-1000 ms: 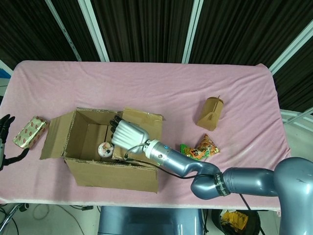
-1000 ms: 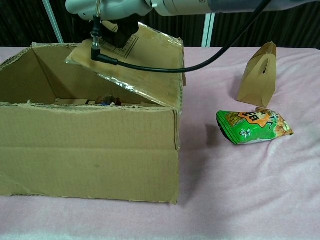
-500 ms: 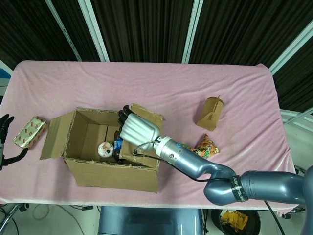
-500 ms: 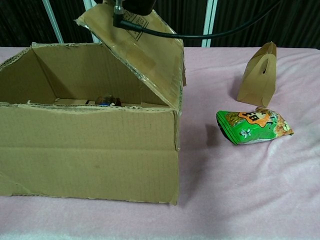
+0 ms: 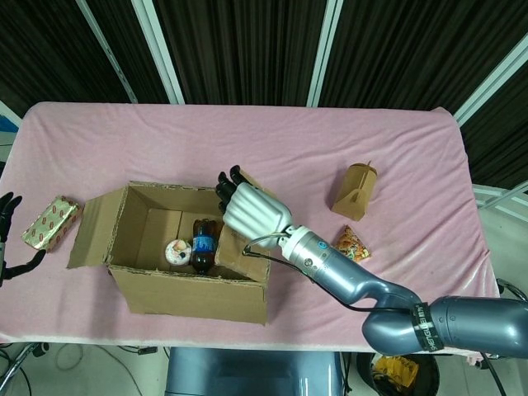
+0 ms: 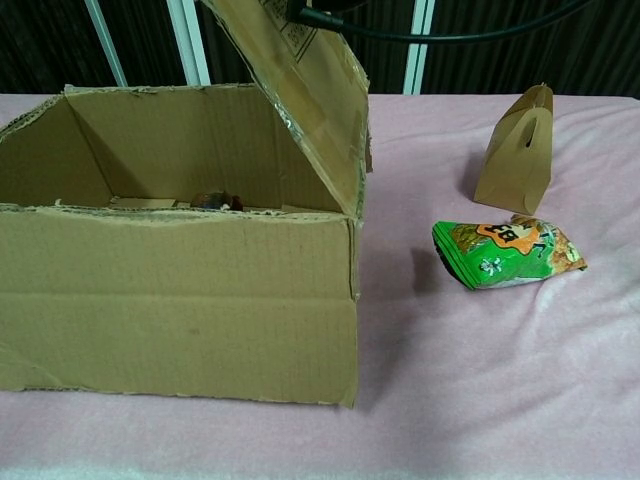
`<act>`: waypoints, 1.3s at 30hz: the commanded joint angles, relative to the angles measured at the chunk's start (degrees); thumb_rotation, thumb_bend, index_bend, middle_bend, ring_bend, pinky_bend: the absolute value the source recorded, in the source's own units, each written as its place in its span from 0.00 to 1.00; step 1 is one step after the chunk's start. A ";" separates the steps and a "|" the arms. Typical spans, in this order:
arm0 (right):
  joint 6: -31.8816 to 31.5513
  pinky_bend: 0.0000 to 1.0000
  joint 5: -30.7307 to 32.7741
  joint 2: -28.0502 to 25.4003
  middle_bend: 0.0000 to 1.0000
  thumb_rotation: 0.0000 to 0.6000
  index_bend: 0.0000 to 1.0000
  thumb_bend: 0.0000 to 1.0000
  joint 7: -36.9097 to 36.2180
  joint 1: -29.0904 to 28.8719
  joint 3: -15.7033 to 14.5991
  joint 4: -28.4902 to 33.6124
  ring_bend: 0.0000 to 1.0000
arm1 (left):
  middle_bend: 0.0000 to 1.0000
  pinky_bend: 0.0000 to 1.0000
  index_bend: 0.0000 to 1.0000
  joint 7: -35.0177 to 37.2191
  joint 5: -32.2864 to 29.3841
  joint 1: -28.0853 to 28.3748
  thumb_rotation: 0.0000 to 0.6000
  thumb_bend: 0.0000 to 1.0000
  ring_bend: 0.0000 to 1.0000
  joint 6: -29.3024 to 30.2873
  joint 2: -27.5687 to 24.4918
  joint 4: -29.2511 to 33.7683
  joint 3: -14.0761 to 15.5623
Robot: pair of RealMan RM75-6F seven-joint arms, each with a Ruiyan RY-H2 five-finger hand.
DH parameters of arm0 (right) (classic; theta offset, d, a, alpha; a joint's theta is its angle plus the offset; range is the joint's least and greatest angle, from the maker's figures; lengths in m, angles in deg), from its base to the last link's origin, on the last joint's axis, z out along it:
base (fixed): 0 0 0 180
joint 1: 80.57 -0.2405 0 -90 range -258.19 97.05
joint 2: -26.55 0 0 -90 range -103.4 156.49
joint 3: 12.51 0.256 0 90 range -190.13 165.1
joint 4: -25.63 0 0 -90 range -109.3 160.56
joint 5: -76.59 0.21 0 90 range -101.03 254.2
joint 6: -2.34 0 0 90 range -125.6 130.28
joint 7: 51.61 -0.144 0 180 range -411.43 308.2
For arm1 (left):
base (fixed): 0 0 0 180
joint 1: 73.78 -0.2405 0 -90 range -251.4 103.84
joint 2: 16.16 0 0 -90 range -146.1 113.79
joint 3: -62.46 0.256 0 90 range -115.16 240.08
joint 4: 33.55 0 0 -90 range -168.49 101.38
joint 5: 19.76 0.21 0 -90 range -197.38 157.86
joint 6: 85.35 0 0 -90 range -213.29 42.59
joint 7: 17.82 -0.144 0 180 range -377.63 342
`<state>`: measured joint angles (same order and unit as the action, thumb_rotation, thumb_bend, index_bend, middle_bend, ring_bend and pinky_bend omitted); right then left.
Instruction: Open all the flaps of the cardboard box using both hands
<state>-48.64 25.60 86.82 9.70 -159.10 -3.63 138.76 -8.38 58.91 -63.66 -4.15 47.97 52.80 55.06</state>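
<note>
One cardboard box sits at the counter's front-left edge. Right hand holds its right flap up. Left hand hangs wide off the left edge beside one gift pack; open room behind

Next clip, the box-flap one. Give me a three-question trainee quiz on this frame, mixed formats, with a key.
1. True or false: the right hand is at the raised right flap of the brown cardboard box.
2. Which lies nearest the left hand? A) gold wrapped packet B) green-orange snack bag C) tan paper carton
3. Fill in: a dark ___ lies inside the box.

Key: 1 true; 2 A; 3 bottle.
</note>
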 commanded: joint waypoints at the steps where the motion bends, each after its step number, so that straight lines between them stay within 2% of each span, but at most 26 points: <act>1: -0.25 0.22 -0.51 -1.73 0.21 1.00 0.33 0.46 0.02 0.27 -0.30 1.92 0.14 | 0.00 0.00 0.00 -0.02 -0.01 -0.01 1.00 0.21 0.00 -0.02 -0.01 0.01 -0.03; 7: 0.35 0.22 -1.72 -4.67 0.20 1.00 0.31 0.39 -0.27 0.33 -0.48 4.62 0.14 | 0.00 0.00 0.00 -0.04 0.06 -0.06 1.00 0.21 0.00 -0.07 -0.08 0.03 -0.05; 21: -0.26 0.22 -3.00 -10.96 0.18 1.00 0.30 0.39 -0.86 2.15 -1.44 8.90 0.13 | 0.00 0.00 0.00 0.22 0.07 -0.13 1.00 0.21 0.00 -0.34 -0.26 0.19 -0.10; 30: -3.40 0.22 -5.04 -16.51 0.17 1.00 0.30 0.39 -2.72 6.86 -2.71 12.28 0.12 | 0.00 0.00 0.00 0.08 0.08 -0.15 1.00 0.21 0.00 -0.44 -0.24 0.25 -0.12; 39: -3.62 0.22 -7.79 -21.58 0.17 1.00 0.30 0.39 -5.11 11.34 -4.08 14.03 0.12 | 0.00 0.00 0.00 -0.36 0.27 -0.13 1.00 0.21 0.00 -0.46 -0.16 0.34 -0.05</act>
<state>-52.32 18.24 65.67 4.99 -148.30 -7.38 152.49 -8.74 59.18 -63.80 -4.61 47.80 53.13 55.01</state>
